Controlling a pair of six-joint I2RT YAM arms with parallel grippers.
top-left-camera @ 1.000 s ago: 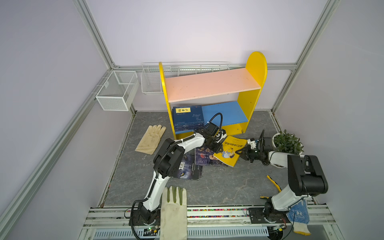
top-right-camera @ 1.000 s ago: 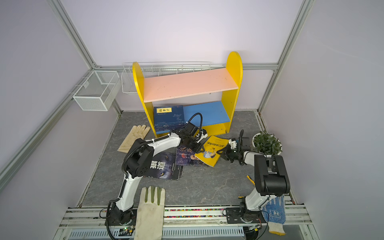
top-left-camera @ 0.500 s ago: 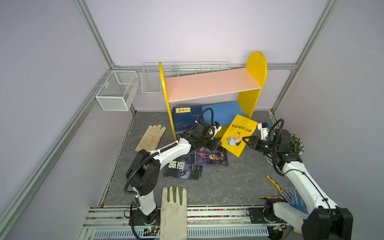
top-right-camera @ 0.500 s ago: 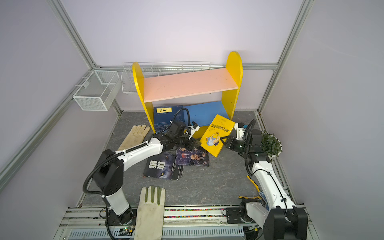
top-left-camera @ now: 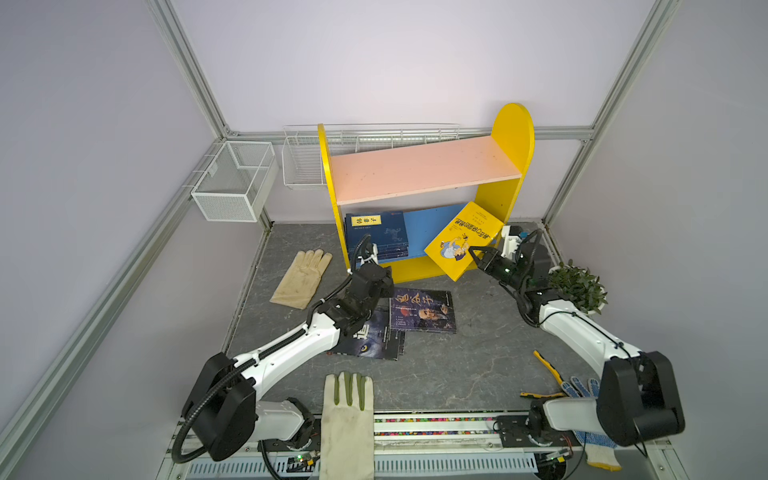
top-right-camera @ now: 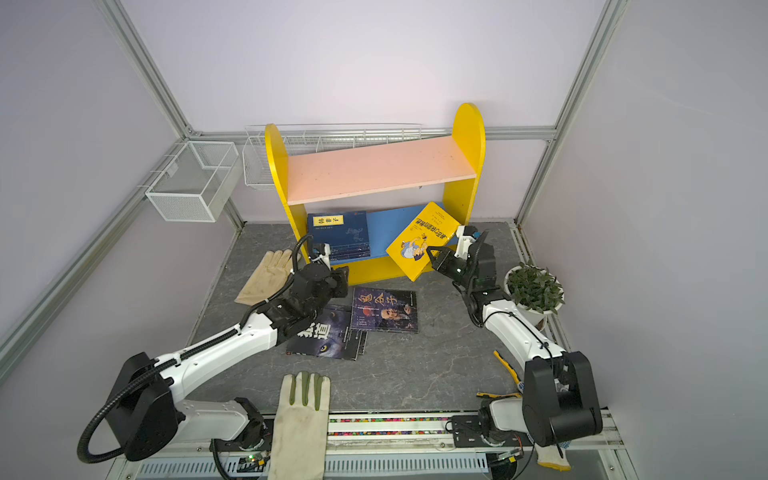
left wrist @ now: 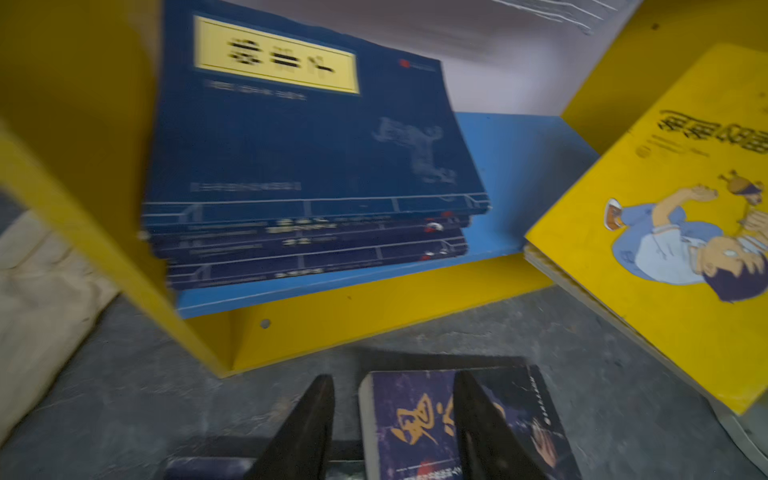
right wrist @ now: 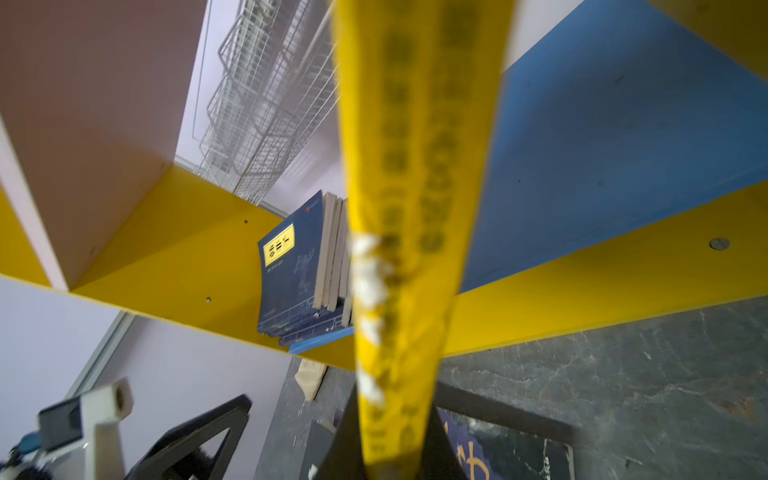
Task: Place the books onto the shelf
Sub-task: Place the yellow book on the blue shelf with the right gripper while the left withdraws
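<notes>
The right end effector [top-left-camera: 473, 252] pinches the edge of the yellow book [top-left-camera: 459, 239], holding it tilted in front of the shelf [top-left-camera: 424, 168], over its blue lower board [top-left-camera: 424, 228], where navy books [top-left-camera: 376, 237] are stacked. The left end effector [left wrist: 392, 374] is spread above a dark book [top-left-camera: 422, 309] on the worktop [top-left-camera: 457, 370].

The dark book with a man's face [top-left-camera: 422, 309] bears large yellow characters, 鬼谷子. The dark book with a wolf's eye [top-right-camera: 332, 343] shows a white 道, and the character before it is half covered. The yellow label [top-left-camera: 365, 220] on the top navy book [top-left-camera: 380, 239] seems to read 韩非子. The yellow book [top-left-camera: 459, 243] has a black title too small to read.
</notes>
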